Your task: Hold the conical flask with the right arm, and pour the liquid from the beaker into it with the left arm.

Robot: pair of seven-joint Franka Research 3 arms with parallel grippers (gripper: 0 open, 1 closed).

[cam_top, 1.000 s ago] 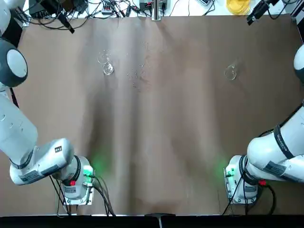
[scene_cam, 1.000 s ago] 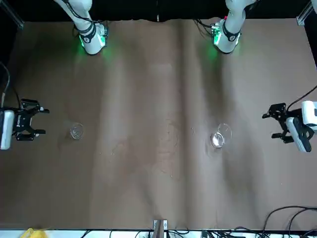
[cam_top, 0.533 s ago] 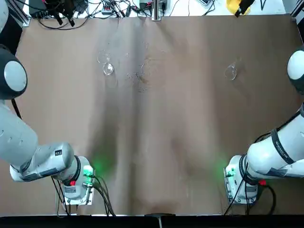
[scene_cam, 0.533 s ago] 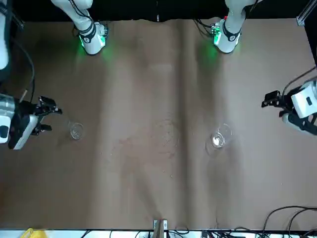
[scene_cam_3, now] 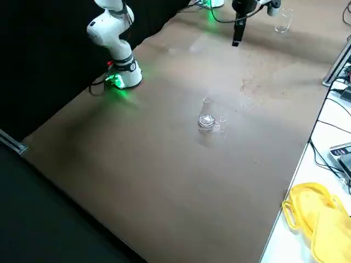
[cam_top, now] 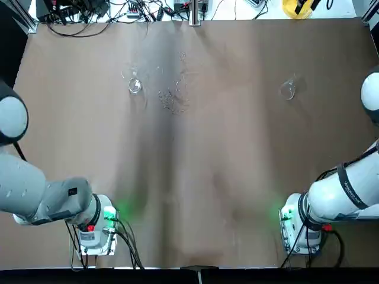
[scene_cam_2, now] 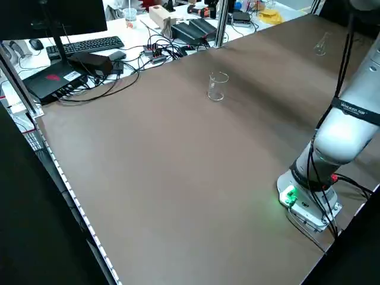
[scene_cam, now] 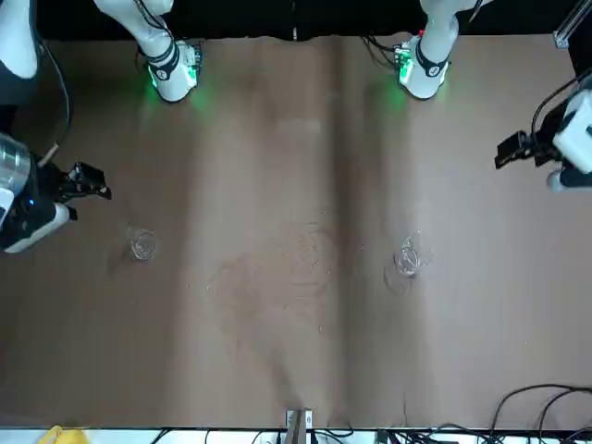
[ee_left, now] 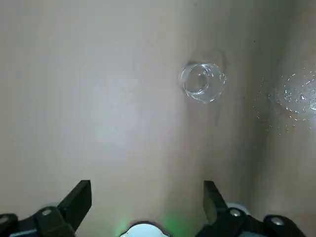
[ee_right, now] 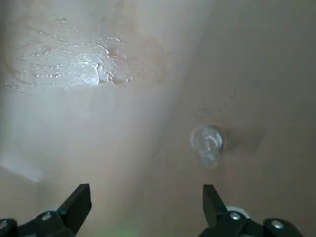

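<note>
Top view: the beaker (cam_top: 135, 86) stands on the left part of the table (cam_top: 219, 148), the flask (cam_top: 288, 90) well apart on the right part. Droplets (cam_top: 172, 100) lie between them, nearer the beaker.

Front view: the left gripper (scene_cam: 507, 150) hangs over the robot's left side of the table, the right gripper (scene_cam: 92, 192) over its right side. Each is apart from the glass nearest it, and both glasses are on the table.

Left side view: the beaker stands upright near the cables (scene_cam_2: 157, 54), its wide rim up. Beyond them sit a keyboard (scene_cam_2: 92, 46) and a monitor (scene_cam_2: 56, 21).

Right side view: the flask stands upright, narrow neck up, small drops beside its base. Something yellow (scene_cam_3: 318, 219) lies on the white surface (scene_cam_3: 285, 244) beside the table.

Left wrist view: the left gripper is released, its fingers spread wide with nothing between them; the beaker is beyond the fingertips.

Right wrist view: the right gripper is likewise released and holds nothing, the flask beyond its fingertips.
</note>
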